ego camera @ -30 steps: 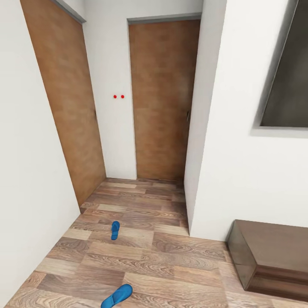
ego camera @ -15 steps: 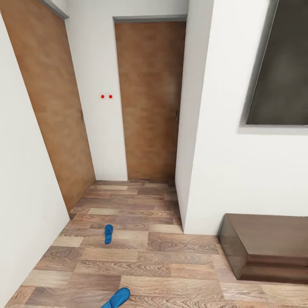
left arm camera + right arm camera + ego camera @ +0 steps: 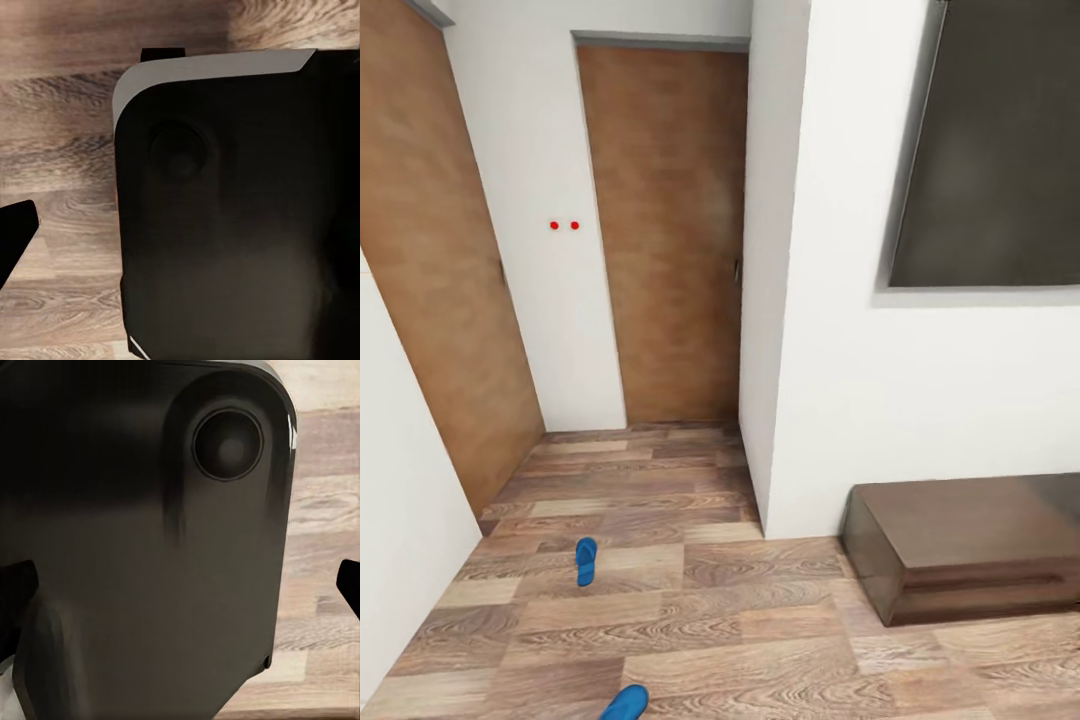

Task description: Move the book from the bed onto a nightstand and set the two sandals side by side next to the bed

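Observation:
Two bright blue sandals lie apart on the wood floor in the head view. One sandal [image 3: 586,560] rests in the hallway opening, and the other sandal [image 3: 625,703] is cut off by the picture's lower edge. The book, the bed and the nightstand are out of view. In the right wrist view, my right gripper [image 3: 180,585] is open and empty, with one dark fingertip at each side edge. My left gripper [image 3: 180,232] also looks open, though just one fingertip [image 3: 15,236] stands out against the floor.
A long low dark wooden bench [image 3: 970,545] stands against the white wall at the right, under a dark wall panel [image 3: 1000,150]. A white wall corner [image 3: 775,400] juts out beside it. Two closed wooden doors [image 3: 670,240] end the short hallway. A white wall [image 3: 400,500] bounds the left.
The whole head view has shifted left, so the camera has turned right. More of the bench and the dark panel now show. The sandals themselves have not moved on the floor.

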Motion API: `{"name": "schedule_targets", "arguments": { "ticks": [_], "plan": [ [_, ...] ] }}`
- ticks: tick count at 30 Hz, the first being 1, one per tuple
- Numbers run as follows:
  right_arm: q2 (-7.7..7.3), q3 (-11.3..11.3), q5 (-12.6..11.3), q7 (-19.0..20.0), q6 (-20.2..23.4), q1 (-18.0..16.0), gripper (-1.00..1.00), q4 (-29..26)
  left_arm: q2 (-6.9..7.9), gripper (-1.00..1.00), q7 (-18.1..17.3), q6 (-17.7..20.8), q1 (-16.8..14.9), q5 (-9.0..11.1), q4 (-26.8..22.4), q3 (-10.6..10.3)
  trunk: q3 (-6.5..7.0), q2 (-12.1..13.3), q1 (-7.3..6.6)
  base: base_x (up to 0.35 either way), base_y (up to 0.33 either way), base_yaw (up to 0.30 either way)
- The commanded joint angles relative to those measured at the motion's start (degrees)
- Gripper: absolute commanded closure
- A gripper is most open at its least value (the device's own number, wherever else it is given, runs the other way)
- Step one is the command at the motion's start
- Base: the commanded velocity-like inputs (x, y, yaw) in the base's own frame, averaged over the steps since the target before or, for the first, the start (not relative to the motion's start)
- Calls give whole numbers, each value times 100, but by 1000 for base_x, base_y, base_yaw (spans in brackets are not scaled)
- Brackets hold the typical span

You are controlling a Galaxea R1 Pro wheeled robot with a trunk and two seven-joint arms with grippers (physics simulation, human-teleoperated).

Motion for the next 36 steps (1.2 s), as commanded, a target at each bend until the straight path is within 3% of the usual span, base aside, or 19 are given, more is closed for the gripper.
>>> {"name": "schedule_targets", "arguments": {
  "ticks": [1,36],
  "plan": [
    [0,-4,-4,7,-3,-4,-100,0,0,-100,-12,35,2,4,-18,-7,-6,-3,0,0,114,-260],
    [-13,-8,-43,33,-9,-4,-100,-5,-8,-100,-12,7,2,4,-146,-7,-6,-3,0,0,93,-261]
  ]
}}
